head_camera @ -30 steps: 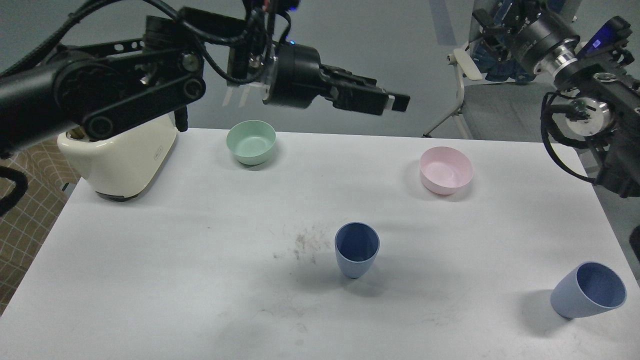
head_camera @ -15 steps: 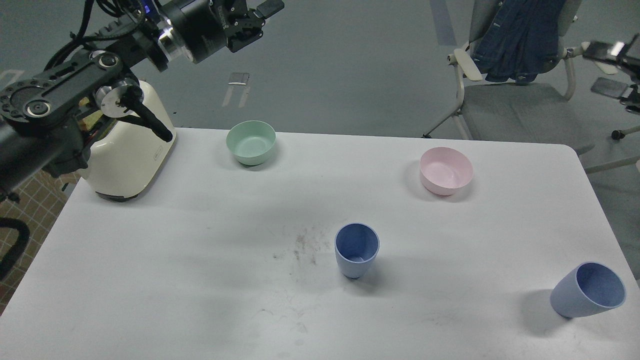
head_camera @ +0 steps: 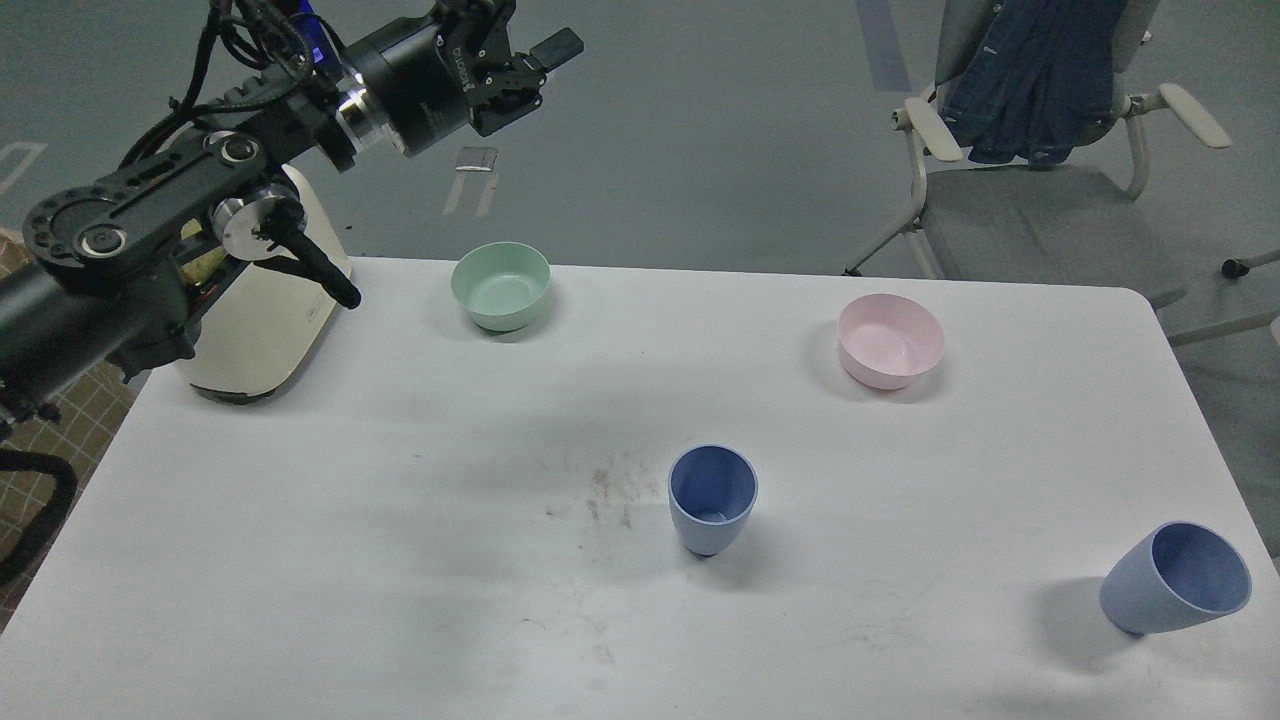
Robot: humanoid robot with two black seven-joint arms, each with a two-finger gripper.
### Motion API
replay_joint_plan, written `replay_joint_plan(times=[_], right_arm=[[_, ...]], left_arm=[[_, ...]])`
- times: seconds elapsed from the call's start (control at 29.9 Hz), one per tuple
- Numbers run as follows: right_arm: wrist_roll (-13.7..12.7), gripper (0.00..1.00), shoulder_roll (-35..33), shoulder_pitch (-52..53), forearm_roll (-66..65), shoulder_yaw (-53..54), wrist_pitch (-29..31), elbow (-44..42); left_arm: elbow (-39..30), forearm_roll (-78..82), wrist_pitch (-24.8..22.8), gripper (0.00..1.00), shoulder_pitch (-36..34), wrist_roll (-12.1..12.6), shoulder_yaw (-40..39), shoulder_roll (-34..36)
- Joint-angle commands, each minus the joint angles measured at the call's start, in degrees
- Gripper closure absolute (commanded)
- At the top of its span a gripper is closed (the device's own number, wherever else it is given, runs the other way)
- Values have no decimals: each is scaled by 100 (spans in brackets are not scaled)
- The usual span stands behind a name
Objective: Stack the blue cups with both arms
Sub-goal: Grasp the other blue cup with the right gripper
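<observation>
Left gripper (head_camera: 520,55), black and two-fingered, hangs high at the far left, above the floor beyond the table, touching nothing; its fingers are seen dark and partly end-on, so I cannot tell how far they are parted. No right gripper shows in the head view.

Nearest, at the near right corner of the white rectangular table (head_camera: 300,560), one matte pale-blue plastic tumbler (head_camera: 1175,580) appears to lean, mouth tipped toward the near right. A second pale-blue tumbler (head_camera: 712,498) stands upright near the table's middle, well apart from the first, beside a dark scuffed smear (head_camera: 610,490) on its left.

Farther back, a shallow pink bowl (head_camera: 891,341) sits right of centre and a mint-green bowl (head_camera: 500,286) near the far edge, left of centre. At the far left corner a cream, rounded appliance (head_camera: 265,340) is partly hidden behind the black jointed left arm (head_camera: 150,220).

Beyond the table, a grey chair (head_camera: 1040,220) with a dark blue garment (head_camera: 1040,70) draped on its back stands on the floor.
</observation>
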Motion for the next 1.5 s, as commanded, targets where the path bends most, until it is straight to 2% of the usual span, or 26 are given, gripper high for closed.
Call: replay_joint_plan(times=[0.0, 0.4, 0.6, 0.84, 1.0, 1.07, 1.1, 1.14, 1.24, 1.47], right_arm=[[0, 0, 73, -8, -133, -242, -158, -70], [0, 2, 907, -52, -124, -646, -185, -633], [0, 11, 1400, -184, -71, -804, -202, -791], [0, 45, 1804, -404, -71, -796, -290, -1222], [0, 50, 1919, -579, -80, -796, -290, -1248], [0, 72, 1971, -615, -80, -796, -290, -1275], [0, 87, 1989, -615, -80, -796, -290, -1275], [0, 96, 1989, -624, -80, -796, -299, -1283], [0, 100, 1998, -615, -80, -787, -342, -1284], [0, 100, 1989, -615, -115, -717, -536, -1257]], left_arm=[[-4, 0, -19, 3, 45, 0, 2, -3], [-13, 9, -19, 3, 54, 0, -7, 6], [-13, 9, -10, 3, 63, 0, -7, 15], [-13, 9, -19, 3, 71, 0, -7, 59], [-13, 9, -19, 3, 71, 0, -7, 67], [-13, 9, -19, 3, 71, 0, -7, 67], [-13, 9, -19, 3, 71, 0, -7, 67], [-22, 9, -27, 3, 71, 0, -7, 67], [-22, 9, -19, 3, 71, 0, -7, 67], [-22, 9, -27, 3, 115, 0, -7, 67]])
